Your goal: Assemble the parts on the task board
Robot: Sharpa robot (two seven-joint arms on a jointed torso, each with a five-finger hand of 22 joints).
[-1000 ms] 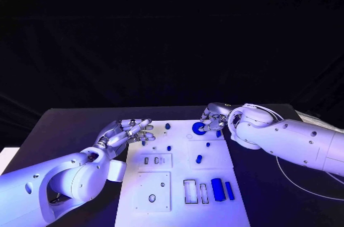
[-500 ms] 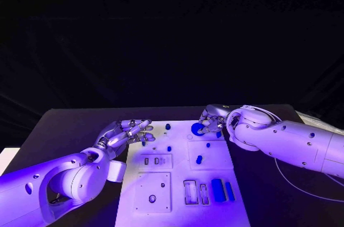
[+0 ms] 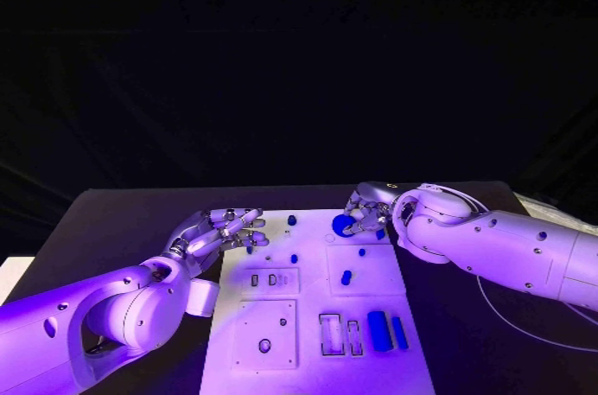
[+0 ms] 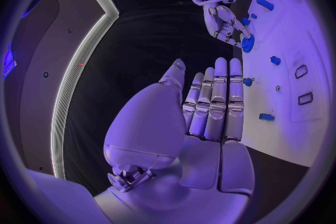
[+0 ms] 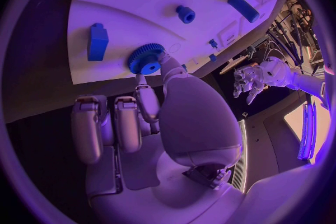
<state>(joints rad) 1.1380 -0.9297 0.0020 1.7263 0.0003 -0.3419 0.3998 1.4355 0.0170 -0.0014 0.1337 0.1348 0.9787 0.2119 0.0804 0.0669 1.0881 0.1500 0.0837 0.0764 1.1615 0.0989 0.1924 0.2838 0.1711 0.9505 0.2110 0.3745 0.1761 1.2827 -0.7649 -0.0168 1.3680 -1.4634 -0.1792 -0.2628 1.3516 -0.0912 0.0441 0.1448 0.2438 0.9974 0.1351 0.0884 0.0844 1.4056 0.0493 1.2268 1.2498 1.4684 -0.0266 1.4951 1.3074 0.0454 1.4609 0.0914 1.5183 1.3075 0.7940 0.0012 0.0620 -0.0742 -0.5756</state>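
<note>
Black table (image 3: 124,213), dark backdrop (image 3: 299,84)

Head camera looks down on the task board (image 3: 318,300) from above; both wrist cameras sit close behind their hands, sharing it.

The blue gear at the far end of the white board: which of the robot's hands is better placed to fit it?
The right hand, most likely. Its fingers already pinch the blue gear at the task board's far end. The left hand hovers with fingers spread beside the board's left edge, holding nothing.
</note>
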